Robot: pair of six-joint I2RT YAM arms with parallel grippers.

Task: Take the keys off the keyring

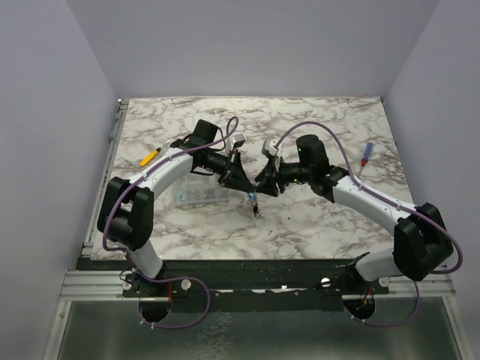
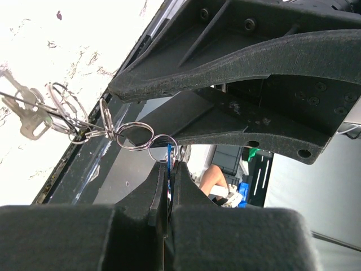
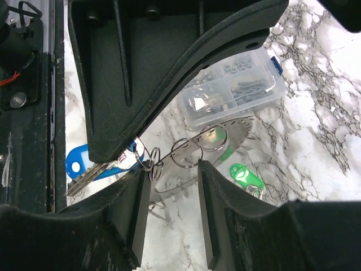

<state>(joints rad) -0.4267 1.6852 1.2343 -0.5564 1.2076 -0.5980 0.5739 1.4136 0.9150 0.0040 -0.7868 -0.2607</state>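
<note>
My left gripper is shut on the blue-headed key, which shows as a thin blue edge between its jaws. A chain of small split rings runs from there to plain silver keys hanging at the left. My right gripper is open, its fingertips either side of the small rings; the right fingertip touches one. A flat grey see-through shape lies behind those rings. A green-headed key sits beside it. In the top view both grippers meet above mid-table with the bunch dangling below.
A clear compartment box of small parts lies under the left arm and also shows in the right wrist view. A yellow marker lies far left. A red-and-blue screwdriver lies far right. The metal rail edges the table front.
</note>
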